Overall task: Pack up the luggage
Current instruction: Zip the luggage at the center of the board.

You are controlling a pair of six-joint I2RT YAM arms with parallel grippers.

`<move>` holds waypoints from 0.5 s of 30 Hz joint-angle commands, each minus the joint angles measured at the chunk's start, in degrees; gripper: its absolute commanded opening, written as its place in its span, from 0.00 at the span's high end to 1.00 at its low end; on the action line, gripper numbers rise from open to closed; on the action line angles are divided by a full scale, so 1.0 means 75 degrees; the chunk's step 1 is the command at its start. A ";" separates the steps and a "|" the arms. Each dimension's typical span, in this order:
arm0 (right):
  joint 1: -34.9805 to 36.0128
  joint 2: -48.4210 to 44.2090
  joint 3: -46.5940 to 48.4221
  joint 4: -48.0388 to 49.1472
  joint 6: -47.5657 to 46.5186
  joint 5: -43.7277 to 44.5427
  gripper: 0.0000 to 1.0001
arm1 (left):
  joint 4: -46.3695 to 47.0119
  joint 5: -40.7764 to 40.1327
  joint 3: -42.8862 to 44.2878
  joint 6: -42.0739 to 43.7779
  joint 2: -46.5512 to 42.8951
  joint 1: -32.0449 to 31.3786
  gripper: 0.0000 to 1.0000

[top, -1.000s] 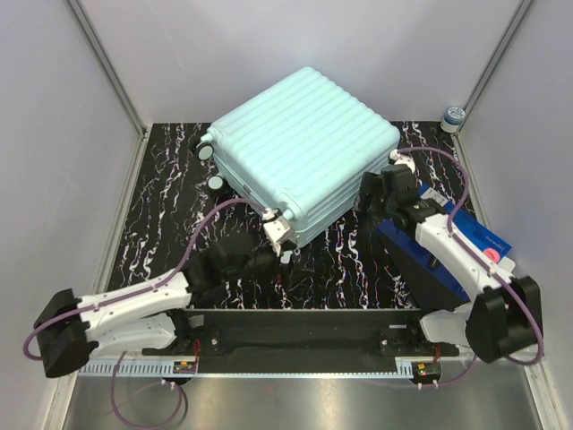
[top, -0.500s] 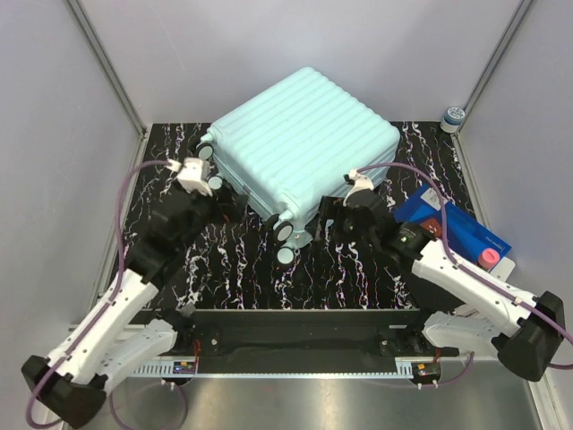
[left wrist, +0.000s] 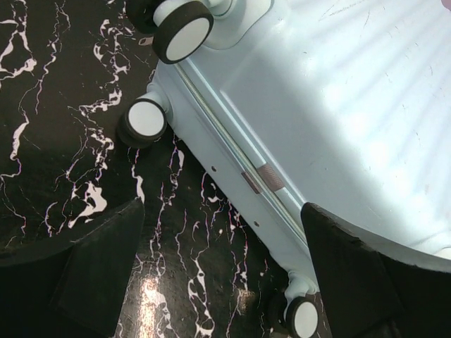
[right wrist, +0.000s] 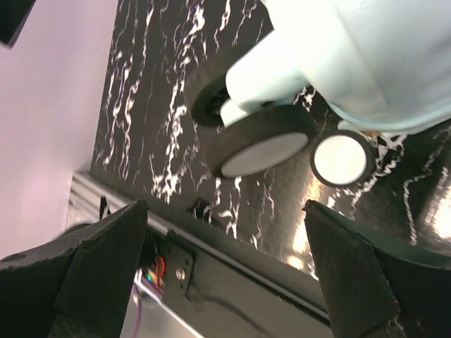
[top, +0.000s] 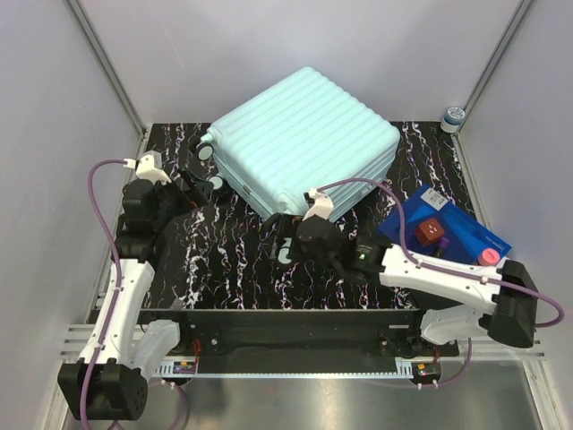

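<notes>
— Mint-green and ribbed, the luggage (top: 304,148) lies flat and shut on the table (top: 233,269). It is far of the middle and turned so that one corner points near.

— And its wheels?

— The wheels (left wrist: 144,121) run along the side that faces left and near. The left wrist view shows three of them, two at the far end of that side and one at the near end.

— Where is the left gripper?

— The left gripper (top: 190,186) hangs at the left of the luggage, just beside the two far wheels and apart from them. Its fingers (left wrist: 99,274) stand wide apart. Between them show only the black marbled top, the lower edge of the shell and the near wheel (no contact that I can see).

— The right one?

— The right gripper (top: 285,240) sits at the near corner of the luggage, facing the wheel there. Its fingers (right wrist: 91,267) are spread wide too and hold nothing. In its own view one wheel is close in front, with a second just to its right.

— Anything else on the table?

— A blue box (top: 466,233) lies flat at the right, near the luggage but apart from it. The right arm crosses its near edge, and a red block (top: 431,230) sits on it. A small jar (top: 454,116) stands in the far right corner.
</notes>
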 commanded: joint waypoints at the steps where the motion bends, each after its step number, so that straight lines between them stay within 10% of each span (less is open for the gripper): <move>1: 0.0365 0.0579 0.0429 0.0847 0.0997 0.1621 0.01 | 0.0306 0.0297 0.0042 -0.0058 -0.0036 0.0025 0.01; 15: 0.0566 0.1915 0.1307 0.0767 0.1782 0.4118 0.03 | 0.0775 0.0824 -0.0263 -0.0315 -0.0188 0.0036 0.01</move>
